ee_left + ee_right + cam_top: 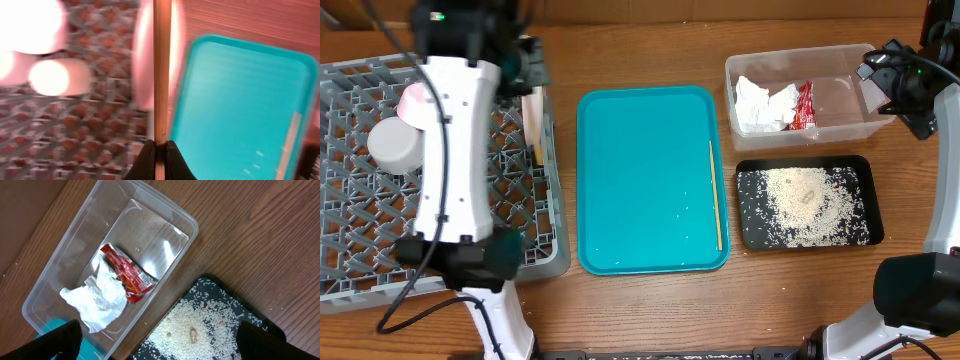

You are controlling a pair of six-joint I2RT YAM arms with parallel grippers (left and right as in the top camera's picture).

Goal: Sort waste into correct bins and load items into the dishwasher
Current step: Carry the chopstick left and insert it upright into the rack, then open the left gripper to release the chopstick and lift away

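Left wrist shows the left claw [159, 150] pinching a chopstick [162, 70], while the right claw [160, 345] gapes wide by the clear tub [55, 280].

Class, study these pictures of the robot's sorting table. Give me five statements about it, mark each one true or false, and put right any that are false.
1. The red wrapper lies in the clear tub next to the white napkin. True.
2. The heap of rice sits on the teal tray. False: it lies in the black tray.
3. The left hand is shut on a chopstick. True.
4. Two chopsticks lie on the teal tray. False: only one, the second chopstick, lies there, near the tray's right edge.
5. The right hand grips the napkin. False: it is open over the clear tub and holds nothing.
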